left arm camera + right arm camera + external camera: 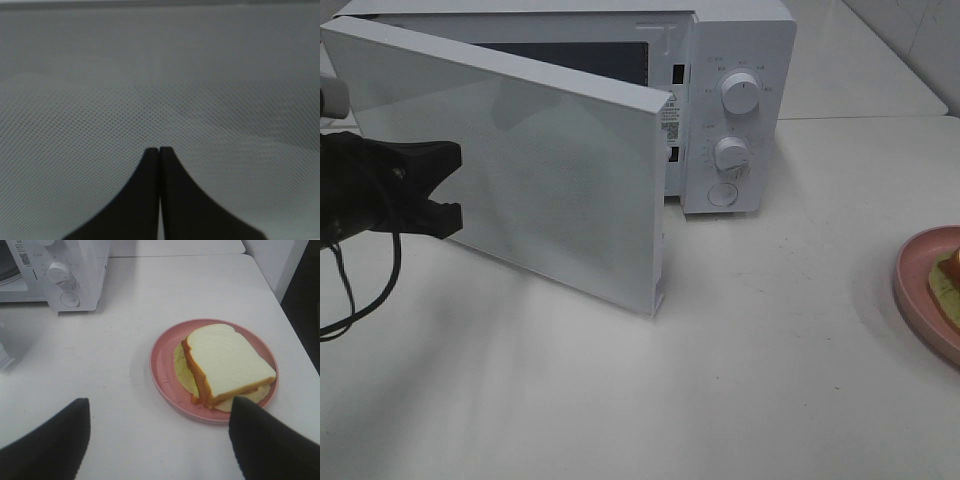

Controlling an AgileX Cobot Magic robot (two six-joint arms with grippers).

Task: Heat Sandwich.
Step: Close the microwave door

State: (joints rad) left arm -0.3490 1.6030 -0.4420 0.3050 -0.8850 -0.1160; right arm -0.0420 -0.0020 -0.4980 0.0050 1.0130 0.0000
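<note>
Left gripper (159, 150) pressed together against white microwave's half-open door (520, 160); right gripper (160, 440) spread above white-bread sandwich (225, 365) on round pink plate (162, 365).

In the high view the picture's right edge cuts off the pink plate (918, 285) and the sandwich (948, 280), leaving only a sliver of each. The open microwave door (510, 160) hides most of the oven's inside. The markings around the dials (739, 93) are too small to read. The left tool (445, 190) runs off the left edge.
</note>
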